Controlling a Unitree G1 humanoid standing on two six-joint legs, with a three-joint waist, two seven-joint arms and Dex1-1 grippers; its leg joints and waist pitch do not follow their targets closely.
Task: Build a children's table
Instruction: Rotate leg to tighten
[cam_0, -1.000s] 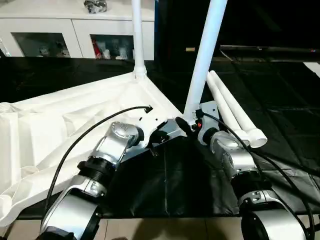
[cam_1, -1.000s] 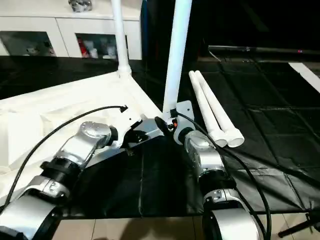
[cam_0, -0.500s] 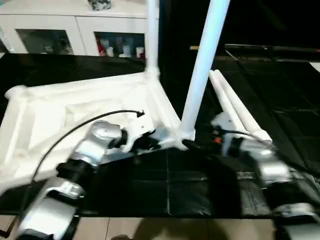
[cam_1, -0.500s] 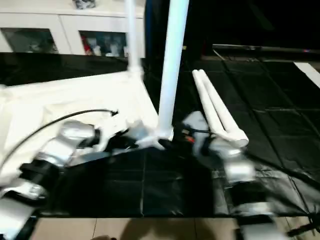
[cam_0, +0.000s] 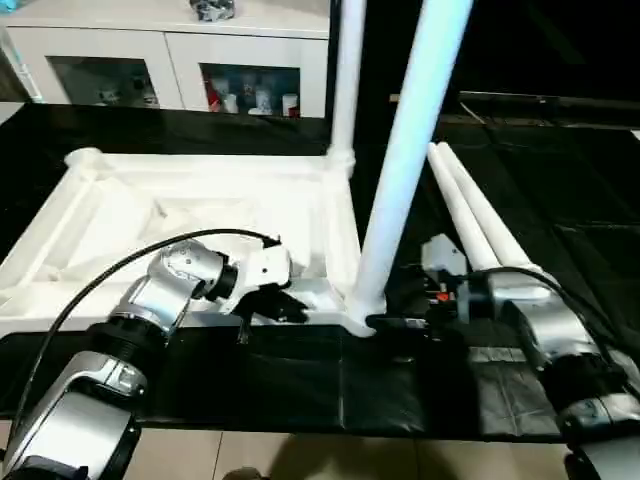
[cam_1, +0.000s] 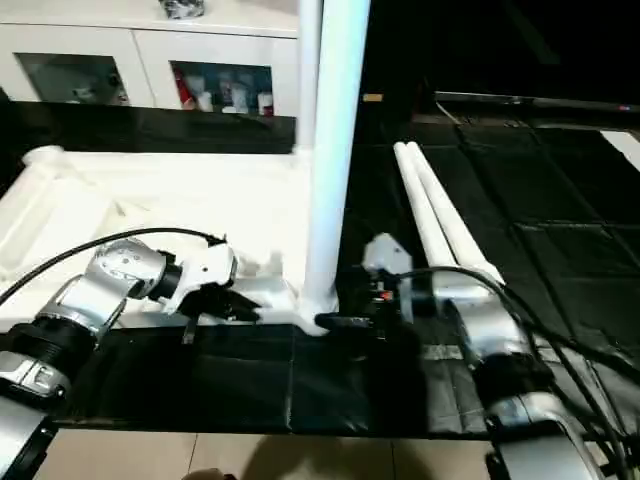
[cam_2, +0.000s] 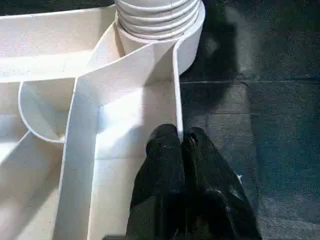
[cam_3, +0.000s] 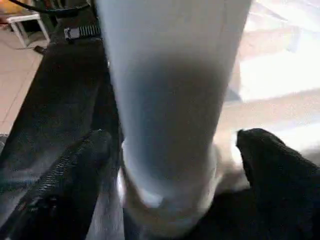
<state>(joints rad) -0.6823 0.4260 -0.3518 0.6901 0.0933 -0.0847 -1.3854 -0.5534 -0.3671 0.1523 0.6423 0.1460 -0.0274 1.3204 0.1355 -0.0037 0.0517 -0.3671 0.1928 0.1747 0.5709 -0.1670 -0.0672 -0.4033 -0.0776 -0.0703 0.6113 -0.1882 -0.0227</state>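
The children's table (cam_0: 190, 210) lies upside down on the black mat (cam_0: 300, 390), its ribbed underside facing up, with one leg (cam_0: 408, 150) standing upright in the near corner, another (cam_0: 345, 80) in the far corner, and two loose legs (cam_0: 480, 225) lying side by side on the mat to the right. The left hand (cam_2: 184, 145) is clenched, its fingertips pinching the thin frame wall near the near corner. The right hand (cam_3: 170, 155) is spread wide, one finger on either side of the near leg's base; whether they touch it is unclear.
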